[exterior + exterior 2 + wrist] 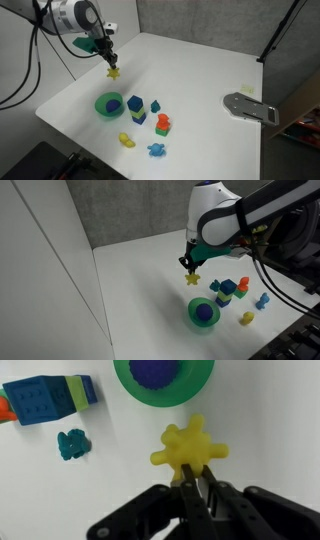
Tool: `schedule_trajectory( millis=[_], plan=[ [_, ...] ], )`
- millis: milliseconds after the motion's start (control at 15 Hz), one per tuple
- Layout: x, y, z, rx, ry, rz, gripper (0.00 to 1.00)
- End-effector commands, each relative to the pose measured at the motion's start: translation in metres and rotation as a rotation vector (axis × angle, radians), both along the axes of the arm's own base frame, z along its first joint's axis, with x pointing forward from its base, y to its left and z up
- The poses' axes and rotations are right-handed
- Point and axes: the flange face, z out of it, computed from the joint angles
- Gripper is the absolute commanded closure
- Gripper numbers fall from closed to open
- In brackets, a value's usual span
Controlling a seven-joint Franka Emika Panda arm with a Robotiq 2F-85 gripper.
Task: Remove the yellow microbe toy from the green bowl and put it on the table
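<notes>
We are pinching the yellow microbe toy (190, 448) in our gripper (190, 480).
We are holding it near the green bowl (128, 388), on its far side, well above the table (270, 420); a blue ball (155, 368) is lying inside.

- The yellow microbe toy (190, 448) is seen as a small, bright yellow lump with stubby rounded knobs all round. It is pinched at its near edge between the closed fingers of the end effector (190, 478).
- The toy is held outside the green bowl (99, 103), just beyond its far rim in both exterior views (192, 278). The counter is not touched.
- The green bowl (192, 310) is round, shallow and bright green, and is set upright towards the near left part of the counter.
- The counter (190, 70) is white, smooth and flat, with rounded corners.
</notes>
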Motion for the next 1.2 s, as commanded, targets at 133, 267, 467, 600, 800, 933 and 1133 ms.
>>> schedule_trajectory(
  millis=[133,267,467,600,800,933,1133],
  plan=[
    [0.038,-0.012,-0.021,-0.002,-0.013,-0.079,0.96],
    [0.044,-0.017,-0.035,-0.001,-0.008,-0.09,0.96],
    [0.047,-0.022,-0.067,-0.004,0.019,-0.087,0.96],
    [0.046,-0.025,-0.089,-0.007,0.039,-0.081,0.96],
    [0.042,-0.03,-0.123,-0.018,0.074,-0.079,0.96],
    [0.039,-0.034,-0.139,-0.023,0.095,-0.084,0.96],
    [0.038,-0.036,-0.151,-0.028,0.117,-0.086,0.92]
  ],
)
